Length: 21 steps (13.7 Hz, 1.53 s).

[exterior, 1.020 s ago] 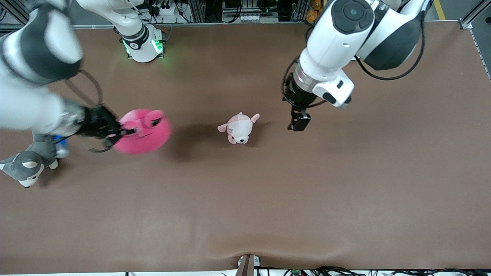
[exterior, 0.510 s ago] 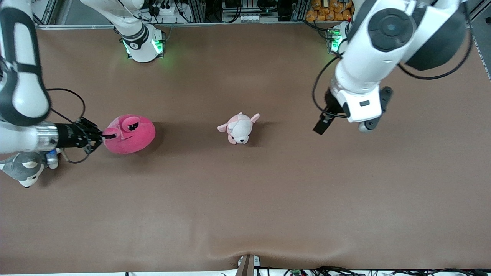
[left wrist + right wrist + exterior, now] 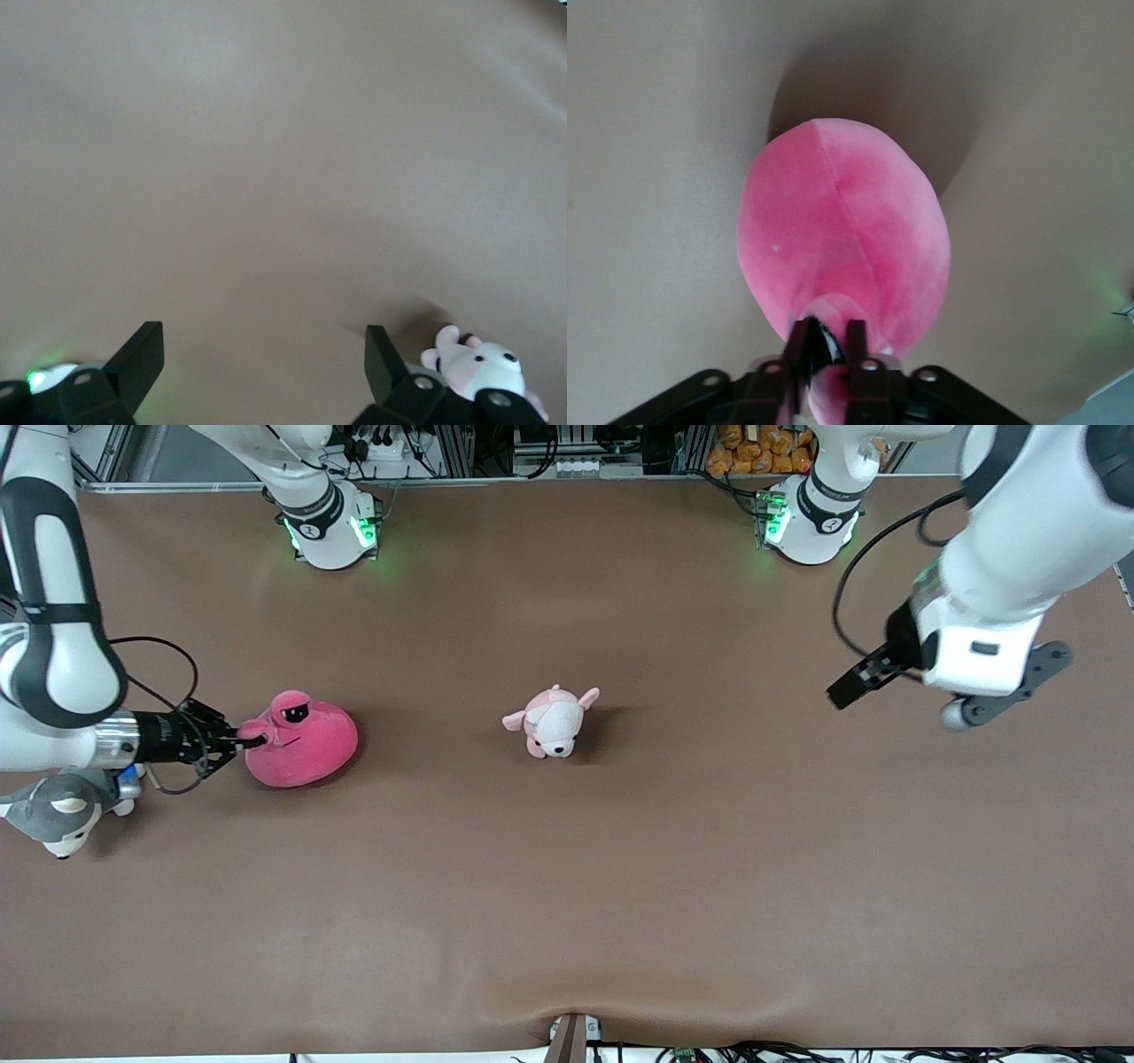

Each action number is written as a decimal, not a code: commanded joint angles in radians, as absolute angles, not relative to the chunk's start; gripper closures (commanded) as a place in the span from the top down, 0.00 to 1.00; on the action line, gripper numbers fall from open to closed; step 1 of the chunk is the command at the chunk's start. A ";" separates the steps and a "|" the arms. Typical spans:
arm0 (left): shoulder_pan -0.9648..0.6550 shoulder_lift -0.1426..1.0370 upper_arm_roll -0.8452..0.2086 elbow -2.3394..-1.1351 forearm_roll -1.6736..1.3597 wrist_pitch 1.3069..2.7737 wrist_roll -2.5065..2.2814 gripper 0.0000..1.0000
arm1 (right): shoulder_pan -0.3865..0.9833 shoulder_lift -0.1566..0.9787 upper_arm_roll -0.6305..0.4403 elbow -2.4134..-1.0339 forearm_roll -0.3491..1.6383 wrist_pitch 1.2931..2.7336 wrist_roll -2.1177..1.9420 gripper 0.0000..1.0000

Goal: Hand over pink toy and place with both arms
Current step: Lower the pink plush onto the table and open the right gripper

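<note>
The pink toy (image 3: 301,742), a round hot-pink plush with stalked black eyes, rests on the brown table (image 3: 620,886) toward the right arm's end. My right gripper (image 3: 252,737) lies low beside it, its narrow fingers (image 3: 855,341) closed round one black eye stalk (image 3: 826,343). In the right wrist view the toy's body (image 3: 846,230) fills the middle above my right gripper (image 3: 827,341). My left gripper (image 3: 842,691) hangs over bare table toward the left arm's end. Its fingers (image 3: 142,350) stand wide apart with nothing between them, as the left wrist view of the gripper (image 3: 261,341) shows.
A small pale pink-and-white puppy plush (image 3: 554,722) stands mid-table, also seen in the left wrist view as the puppy (image 3: 478,372). A grey-and-white husky plush (image 3: 58,806) lies under the right arm's wrist, nearer the front camera than the pink toy.
The right arm has brought the pink toy down from the air onto the table. The left arm has swung away from mid-table toward its own end.
</note>
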<state>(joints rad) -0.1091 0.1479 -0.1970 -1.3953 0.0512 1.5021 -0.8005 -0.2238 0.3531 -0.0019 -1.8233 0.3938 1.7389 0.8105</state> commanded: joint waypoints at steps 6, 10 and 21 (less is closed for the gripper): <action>0.020 0.029 -0.198 -1.477 0.018 1.483 -0.534 1.00 | -0.155 0.336 0.026 -1.265 0.390 1.327 0.590 1.00; 0.052 -0.139 -0.146 -1.656 0.008 1.486 -0.326 1.00 | -0.020 0.287 0.025 -1.098 0.232 1.178 0.403 1.00; -0.089 -0.270 -0.026 -1.815 0.009 1.496 -0.173 1.00 | 0.048 -0.149 0.026 -1.565 0.003 1.385 -0.008 1.00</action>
